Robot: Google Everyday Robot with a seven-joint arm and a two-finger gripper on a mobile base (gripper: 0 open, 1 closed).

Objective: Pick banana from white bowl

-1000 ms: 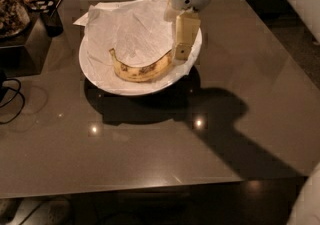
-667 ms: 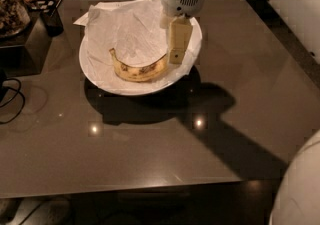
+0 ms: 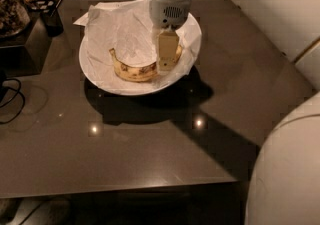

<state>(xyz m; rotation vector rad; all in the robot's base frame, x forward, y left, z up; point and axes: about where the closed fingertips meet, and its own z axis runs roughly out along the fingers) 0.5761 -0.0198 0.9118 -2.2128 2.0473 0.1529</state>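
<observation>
**Yellow banana low in the bowl, pincer at its right end**

Yellow and brown-speckled, the banana (image 3: 134,71) lies in the near half of the white bowl (image 3: 94,75). It rests on the crumpled paper lining (image 3: 120,34), its belly towards the near rim and both ends curling away. The bowl sits at the far middle of the dark bench (image 3: 150,154).

The pincer (image 3: 168,66) hangs down from the far side, inside the bowl, in front of the banana's right end and hiding the part just left of that tip. Whether it is spread or pressed together cannot be told from this angle, nor whether it touches the fruit.

Judging by its look, the banana is light, ripe and soft. A hard squeeze would bruise it, and the smooth curved skin could roll or swivel. A hold across the thick middle, left of where the pincer is now, should keep it balanced, whereas a hold at the end would let it droop. The loose paper beneath may shift or get caught up.
</observation>
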